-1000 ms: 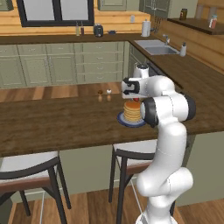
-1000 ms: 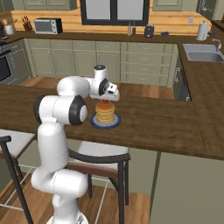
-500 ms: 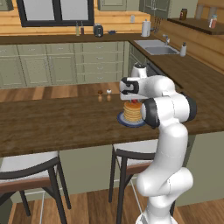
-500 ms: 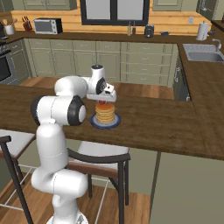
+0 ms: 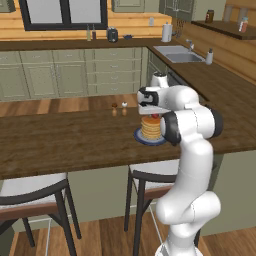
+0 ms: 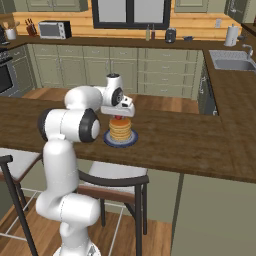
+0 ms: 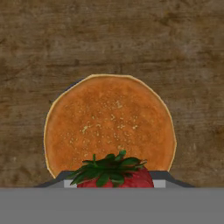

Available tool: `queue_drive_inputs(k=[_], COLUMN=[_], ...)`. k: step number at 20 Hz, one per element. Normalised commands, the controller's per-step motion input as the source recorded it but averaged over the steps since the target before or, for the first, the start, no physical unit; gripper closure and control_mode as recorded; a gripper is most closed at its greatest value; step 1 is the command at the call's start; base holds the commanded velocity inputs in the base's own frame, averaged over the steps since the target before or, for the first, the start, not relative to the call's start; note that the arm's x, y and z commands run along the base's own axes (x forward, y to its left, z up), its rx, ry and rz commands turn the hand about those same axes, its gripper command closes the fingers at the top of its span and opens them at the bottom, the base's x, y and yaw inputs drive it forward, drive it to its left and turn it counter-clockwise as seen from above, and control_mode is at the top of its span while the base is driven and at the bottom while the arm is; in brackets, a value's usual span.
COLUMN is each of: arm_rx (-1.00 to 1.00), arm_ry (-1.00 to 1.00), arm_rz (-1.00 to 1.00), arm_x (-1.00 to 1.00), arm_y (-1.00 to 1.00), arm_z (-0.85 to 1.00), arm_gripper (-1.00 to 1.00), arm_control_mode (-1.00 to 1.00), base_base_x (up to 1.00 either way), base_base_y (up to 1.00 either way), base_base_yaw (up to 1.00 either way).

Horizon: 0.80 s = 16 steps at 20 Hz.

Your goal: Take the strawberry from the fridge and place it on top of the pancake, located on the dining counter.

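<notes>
1. I am at the placing step: my gripper (image 6: 118, 118) hangs directly over the pancake (image 6: 120, 129) on the dining counter (image 6: 190, 145), with the fetch from the fridge evidently behind me.
2. My fingers are partly closed on the strawberry (image 7: 114, 174); it sits between them at the bottom of the hand view, leafy cap toward the camera, red body below.
3. From the base views the strawberry (image 5: 155, 116) shows as a small red spot just above the top of the stack, under my hand. I cannot tell whether it is touching the top cake or just clear of it.
4. Next, I judge, a short straight descent if any gap remains, then a gentle opening of the fingers and a vertical lift, so the berry is not dragged off.
5. The berry is rounded and glossy, so it may roll; the stack's centre is the safest spot, and in the hand view I sit toward its near edge.
6. The pancake is a round, golden-brown stack with a lightly speckled, flat top, resting on a dark blue plate (image 5: 141, 138).
7. The counter is dark brown wood with a coarse grain.
</notes>
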Motion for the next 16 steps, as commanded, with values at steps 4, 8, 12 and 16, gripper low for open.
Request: queue_drive_inputs(k=[4,8,12,16], arm_rx=[0.0,0.0,0.0,0.0], arm_ry=[0.01,0.05,0.0,0.02], arm_rz=[0.0,0.0,0.0,0.0], arm_x=[0.1,0.2,0.28,0.09], arm_y=[-0.03,0.11,0.0,0.0], arm_z=[-0.1,-0.31,-0.08,-0.1], arm_gripper=[1.0,1.0,1.0,1.0], arm_control_mode=[-1.0,-1.0,-1.0,-1.0], base_base_x=[0.0,0.0,0.0,0.0], base_base_y=[0.0,0.0,0.0,0.0], base_base_yaw=[0.0,0.0,0.0,0.0])
